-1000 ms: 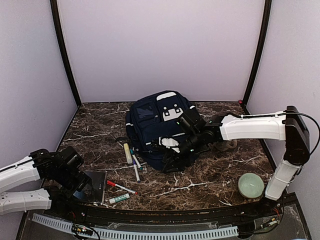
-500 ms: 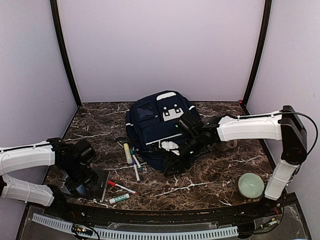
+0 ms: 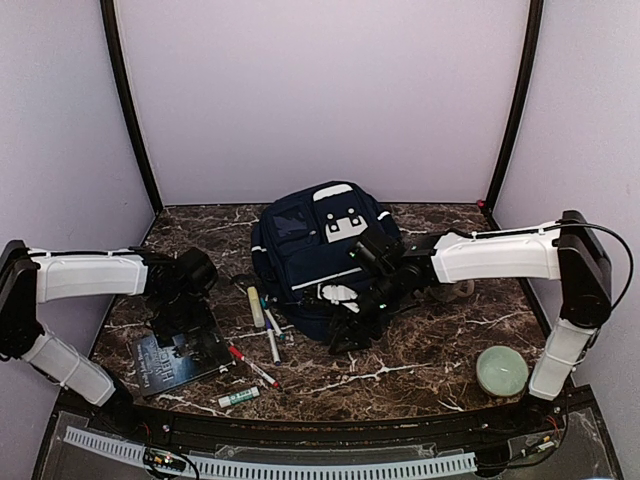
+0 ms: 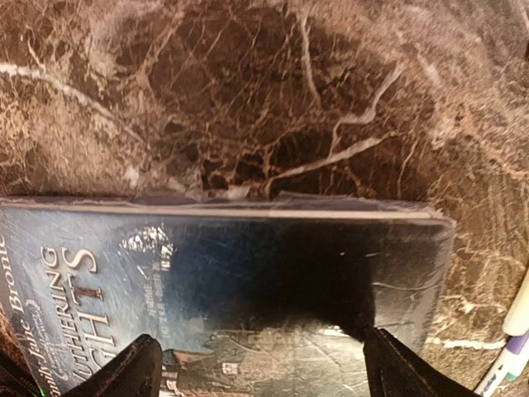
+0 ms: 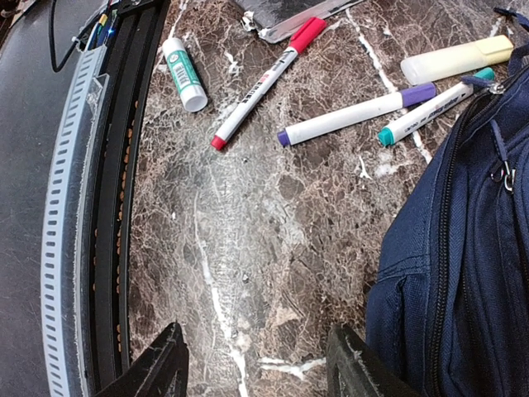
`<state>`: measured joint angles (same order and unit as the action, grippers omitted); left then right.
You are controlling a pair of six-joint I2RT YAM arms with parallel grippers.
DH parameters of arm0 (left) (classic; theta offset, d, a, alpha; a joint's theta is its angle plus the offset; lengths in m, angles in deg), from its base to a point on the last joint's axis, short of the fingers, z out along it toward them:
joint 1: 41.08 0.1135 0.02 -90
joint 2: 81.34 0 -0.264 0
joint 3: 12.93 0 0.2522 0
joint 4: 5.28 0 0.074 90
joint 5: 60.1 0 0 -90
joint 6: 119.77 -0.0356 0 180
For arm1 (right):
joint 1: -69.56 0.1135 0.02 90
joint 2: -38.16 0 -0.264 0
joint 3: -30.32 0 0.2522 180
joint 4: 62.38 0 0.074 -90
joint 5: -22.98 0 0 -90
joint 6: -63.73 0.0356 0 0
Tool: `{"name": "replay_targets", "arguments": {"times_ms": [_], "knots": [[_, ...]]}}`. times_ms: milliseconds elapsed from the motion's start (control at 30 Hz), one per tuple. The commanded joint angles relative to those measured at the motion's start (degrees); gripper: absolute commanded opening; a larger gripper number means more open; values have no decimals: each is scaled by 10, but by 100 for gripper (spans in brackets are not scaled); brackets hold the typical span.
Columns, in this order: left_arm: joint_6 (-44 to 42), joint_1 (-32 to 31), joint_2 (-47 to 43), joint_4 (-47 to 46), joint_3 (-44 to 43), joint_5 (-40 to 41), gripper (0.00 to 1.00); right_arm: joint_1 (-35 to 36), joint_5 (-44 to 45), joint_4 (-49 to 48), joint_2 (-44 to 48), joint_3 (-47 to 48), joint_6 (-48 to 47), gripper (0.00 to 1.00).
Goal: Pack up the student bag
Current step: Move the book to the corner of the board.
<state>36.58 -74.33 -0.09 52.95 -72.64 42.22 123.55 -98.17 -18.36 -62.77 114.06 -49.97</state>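
Note:
The student bag (image 3: pixel 315 250) is a navy backpack with a white patch, lying in the middle of the table. It also shows in the right wrist view (image 5: pixel 463 248) with its zip. My right gripper (image 3: pixel 345 335) is open and empty, low over bare marble (image 5: pixel 260 368) just off the bag's front edge. A dark-covered book (image 3: pixel 165 362) lies flat at the front left. My left gripper (image 3: pixel 203 343) is open right above the book's cover (image 4: pixel 248 281), with a finger (image 4: pixel 401 364) on each side, holding nothing.
Between book and bag lie a yellow highlighter (image 5: pixel 455 59), a purple pen (image 5: pixel 368 112), a teal pen (image 5: pixel 430 107), a red marker (image 5: pixel 260 83) and a glue stick (image 5: pixel 183 74). A green bowl (image 3: pixel 501 370) sits at the front right. The slotted rail (image 5: pixel 74 207) edges the table front.
My left arm has swung out from the front-left corner and over the book, which now lies flat with its cover showing. My right gripper has dropped slightly by the bag's front.

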Motion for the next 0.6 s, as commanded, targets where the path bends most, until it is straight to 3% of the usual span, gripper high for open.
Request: {"name": "replay_targets", "arguments": {"times_ms": [0,133,267,367,567], "knots": [[-15,4,-62,27,-15,18,86,-2,-12,10,-13,22,-5,57],[4,4,-138,60,-12,-1,86,-2,-15,10,-16,38,0,57],[34,4,-161,98,1,-63,85,-2,-21,8,-18,40,2,57],[59,3,-172,91,35,-119,85,-2,-15,8,-17,34,0,57],[108,-1,-201,71,99,-158,86,-2,-10,8,-12,25,-4,57]]}}
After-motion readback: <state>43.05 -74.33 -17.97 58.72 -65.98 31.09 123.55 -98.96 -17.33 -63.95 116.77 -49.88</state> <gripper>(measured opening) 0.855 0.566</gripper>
